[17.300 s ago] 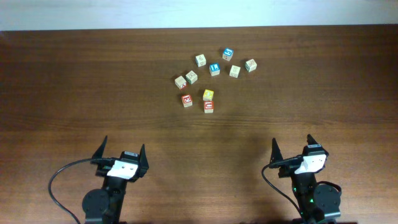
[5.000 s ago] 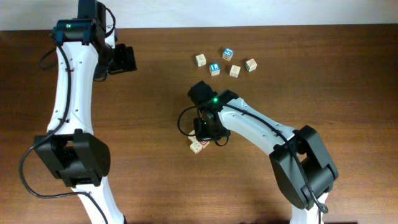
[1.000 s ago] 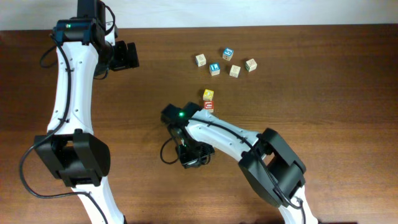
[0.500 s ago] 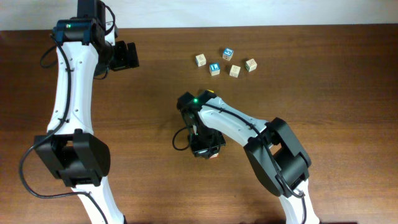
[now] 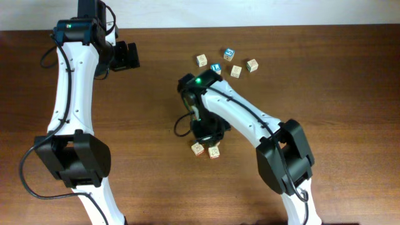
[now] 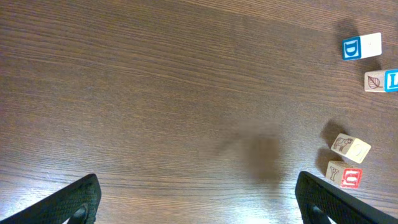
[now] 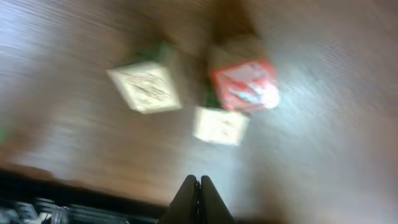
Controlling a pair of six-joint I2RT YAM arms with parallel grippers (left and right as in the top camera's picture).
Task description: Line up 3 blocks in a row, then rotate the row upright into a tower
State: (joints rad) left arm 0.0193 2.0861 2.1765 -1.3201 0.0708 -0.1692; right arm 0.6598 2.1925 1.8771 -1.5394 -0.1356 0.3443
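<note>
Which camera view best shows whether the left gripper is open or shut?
The left wrist view: the left gripper has its fingertips at opposite bottom corners, wide apart, holding nothing. Overhead shows the left gripper only as a small dark shape, jaws unreadable. The right wrist view does not show it.

blocks (image 7: 219, 124) blurred, unreadable, left end effector (image 6: 198, 186) cropped

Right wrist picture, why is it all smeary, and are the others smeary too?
Right wrist view: blur smears the red block and two beige blocks, letters unreadable. Left wrist view: table grain sharp, one soft shadow. Overhead view: sharp, evenly lit.
</note>
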